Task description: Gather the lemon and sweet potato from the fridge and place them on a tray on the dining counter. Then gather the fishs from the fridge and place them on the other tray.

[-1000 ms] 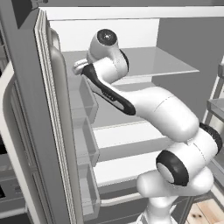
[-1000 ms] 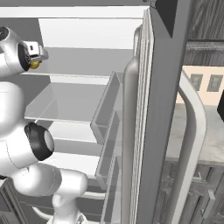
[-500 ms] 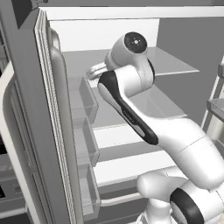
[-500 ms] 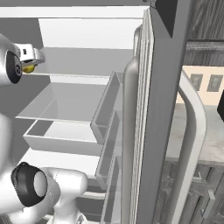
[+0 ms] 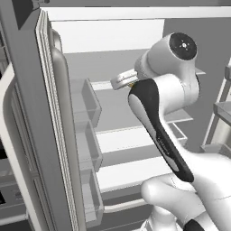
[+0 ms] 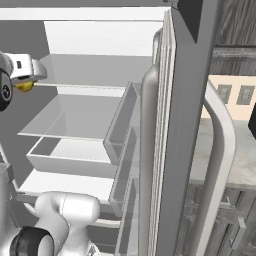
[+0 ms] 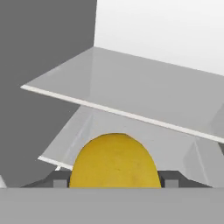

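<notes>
Hand view is showing the lemon (image 7: 113,161) sitting between the two dark finger tips (image 7: 169,180) of the gripper (image 7: 114,181), the jaws closing on its sides while its lower half is being cut off at the bottom edge. Beyond it a glass shelf (image 7: 131,94) of the fridge (image 6: 175,125) is stretching back to the white rear wall. Seen from the right base, the gripper (image 6: 25,85) is hanging in front of the open fridge with what is probably the same lemon (image 6: 25,86) peeking out below it as a small yellow patch.

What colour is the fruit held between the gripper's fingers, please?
The lemon is bright yellow, clearest in the hand view, where the gripper holds it.
</notes>
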You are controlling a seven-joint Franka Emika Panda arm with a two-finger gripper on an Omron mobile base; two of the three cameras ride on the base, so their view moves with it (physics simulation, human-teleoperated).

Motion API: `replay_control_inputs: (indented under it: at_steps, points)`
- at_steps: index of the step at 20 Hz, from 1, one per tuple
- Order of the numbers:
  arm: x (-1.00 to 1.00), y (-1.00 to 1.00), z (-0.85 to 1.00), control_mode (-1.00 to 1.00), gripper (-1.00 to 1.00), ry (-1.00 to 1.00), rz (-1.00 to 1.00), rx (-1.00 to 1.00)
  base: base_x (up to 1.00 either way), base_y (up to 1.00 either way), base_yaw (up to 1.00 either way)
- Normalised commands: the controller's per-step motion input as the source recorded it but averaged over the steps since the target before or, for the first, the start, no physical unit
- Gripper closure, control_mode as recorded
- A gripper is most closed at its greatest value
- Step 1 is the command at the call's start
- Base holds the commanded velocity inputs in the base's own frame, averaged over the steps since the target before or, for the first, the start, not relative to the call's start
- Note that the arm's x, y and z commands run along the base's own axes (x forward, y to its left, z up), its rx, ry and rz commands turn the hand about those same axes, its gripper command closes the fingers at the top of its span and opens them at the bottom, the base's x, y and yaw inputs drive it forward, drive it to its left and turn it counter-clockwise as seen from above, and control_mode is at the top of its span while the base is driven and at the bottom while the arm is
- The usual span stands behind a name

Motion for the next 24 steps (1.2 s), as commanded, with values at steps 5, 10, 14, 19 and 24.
replay_control_inputs:
  at_steps: [5,10,14,19,24]
  points:
    - [-0.95,-0.59,0.0,-1.0,1.0,0.2,-0.1,0.07,0.0,0.0,0.0]
    - [-0.83,-0.5,0.0,-1.0,1.0,0.23,-0.1,0.04,0.0,0.0,0.0]
    - [-0.7,-0.36,0.0,-1.0,1.0,0.25,-0.1,0.01,0.0,0.0,0.0]
    - [-0.64,-0.25,0.0,-1.0,1.0,0.22,-0.09,0.0,0.0,0.0,0.0]
    - [-0.51,-0.12,-0.08,-1.0,1.0,0.08,-0.08,0.0,0.0,0.0,0.0]
